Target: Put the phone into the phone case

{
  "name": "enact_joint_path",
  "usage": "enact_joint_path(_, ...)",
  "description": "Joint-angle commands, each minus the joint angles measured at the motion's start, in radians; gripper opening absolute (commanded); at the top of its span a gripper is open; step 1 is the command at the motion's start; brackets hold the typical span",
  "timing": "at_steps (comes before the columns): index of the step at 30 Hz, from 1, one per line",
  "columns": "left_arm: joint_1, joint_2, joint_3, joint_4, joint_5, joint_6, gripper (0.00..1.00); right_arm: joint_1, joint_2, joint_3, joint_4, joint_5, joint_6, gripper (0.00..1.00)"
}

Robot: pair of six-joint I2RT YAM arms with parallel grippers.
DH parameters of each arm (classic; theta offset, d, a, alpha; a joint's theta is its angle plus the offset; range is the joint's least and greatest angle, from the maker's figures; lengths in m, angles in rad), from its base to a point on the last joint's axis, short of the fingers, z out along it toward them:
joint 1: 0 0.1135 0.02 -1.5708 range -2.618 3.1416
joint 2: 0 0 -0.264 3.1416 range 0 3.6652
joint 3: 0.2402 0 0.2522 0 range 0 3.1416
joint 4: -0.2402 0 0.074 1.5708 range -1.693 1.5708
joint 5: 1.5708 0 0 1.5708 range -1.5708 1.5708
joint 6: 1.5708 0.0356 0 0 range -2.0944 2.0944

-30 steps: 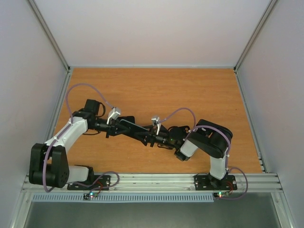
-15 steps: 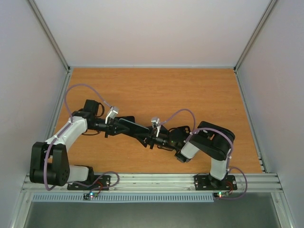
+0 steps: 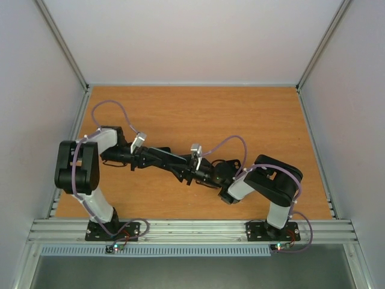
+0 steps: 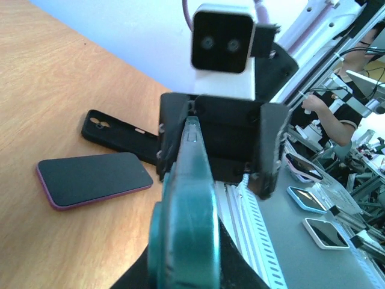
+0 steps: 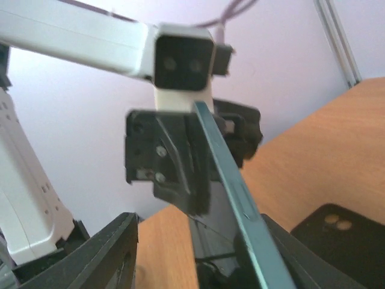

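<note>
Left hand (image 3: 146, 158) gripped one end of phone (image 3: 168, 160), right hand still open around other end, phone edge-on btwn them; phone case (image 4: 118, 135) lay below on bench (image 3: 198, 114)

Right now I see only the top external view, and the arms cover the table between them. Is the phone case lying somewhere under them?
Observer: Yes. The left wrist view shows a black phone case flat on the table, partly behind the right gripper.
Operator: And the dark bar between the arms, is it the phone?
Observer: It is a teal-edged phone, seen edge-on and off the table, with one end in the fingers of the left gripper and the other between the open fingers of the right gripper.
Operator: Is there anything else near the case?
Observer: A second phone with a pink edge lies beside it, dark face up.
</note>
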Motion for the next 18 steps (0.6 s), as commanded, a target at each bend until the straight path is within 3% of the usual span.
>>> enact_joint_path(1, 0.011, 0.038, 0.034, -0.337, 0.128, 0.257, 0.01, 0.001, 0.008, 0.046, 0.329, 0.02, -0.014, 0.47)
enact_joint_path(3, 0.012, -0.014, 0.01, -0.336, 0.13, 0.284, 0.01, 0.006, 0.016, 0.058, 0.329, 0.014, -0.01, 0.39)
enact_joint_path(10, 0.028, -0.073, -0.024, -0.335, 0.132, 0.344, 0.01, 0.013, 0.037, 0.063, 0.329, 0.002, -0.004, 0.36)
enact_joint_path(15, 0.028, -0.032, -0.001, -0.336, 0.133, 0.32, 0.01, 0.013, 0.036, 0.063, 0.329, 0.001, -0.012, 0.2)
enact_joint_path(17, 0.028, -0.03, 0.0, -0.337, 0.133, 0.316, 0.01, 0.013, 0.032, 0.065, 0.329, -0.013, -0.018, 0.04)
enact_joint_path(18, 0.028, -0.033, -0.002, -0.337, 0.132, 0.315, 0.01, 0.013, 0.03, 0.064, 0.329, -0.014, -0.02, 0.01)
